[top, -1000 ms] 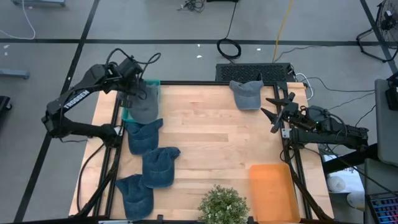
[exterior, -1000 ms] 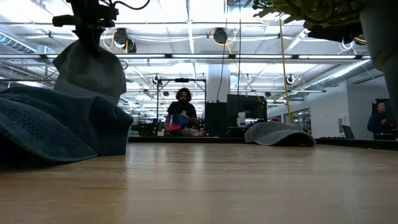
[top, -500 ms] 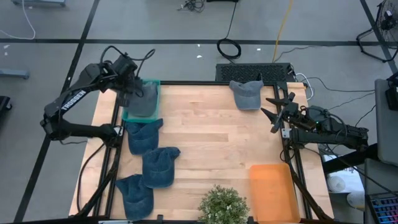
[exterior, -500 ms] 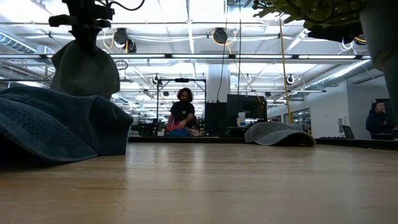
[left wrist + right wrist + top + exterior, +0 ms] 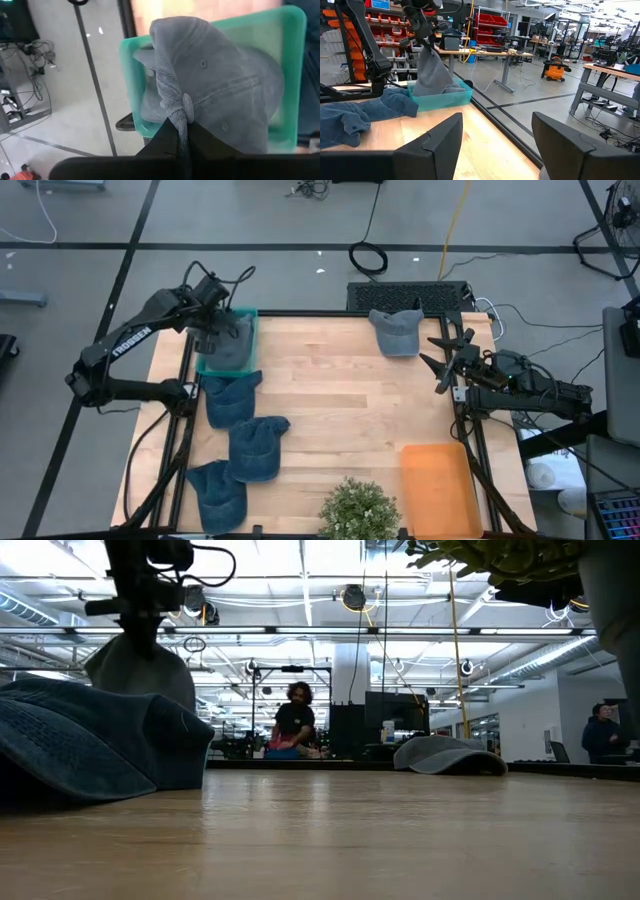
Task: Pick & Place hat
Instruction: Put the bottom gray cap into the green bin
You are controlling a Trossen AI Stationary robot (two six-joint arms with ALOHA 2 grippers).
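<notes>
Since the earlier frame the left gripper [image 5: 222, 332] has kept the grey hat [image 5: 232, 348] over the teal bin [image 5: 250, 315] and has sunk lower, so the cloth now bunches into the bin instead of hanging free. Its jaws stay pinched tight on a fold at the crown, as the left wrist view shows, with the hat [image 5: 220, 95] draping down onto the bin floor and the bin's rim [image 5: 295, 60] close around it. This looks like the placing step, nearly done: the next move calls for parting the jaws to let go, then lifting straight up so the fingers do not drag the fabric back out. The bin sits at the table's far left corner, tight against the frame rail, and a blue hat [image 5: 231, 398] lies just beside its near wall, so room is scant sideways and best overhead. The right gripper [image 5: 444, 362] waits at the right edge with jaws spread wide and empty, near another grey hat [image 5: 396, 331].
</notes>
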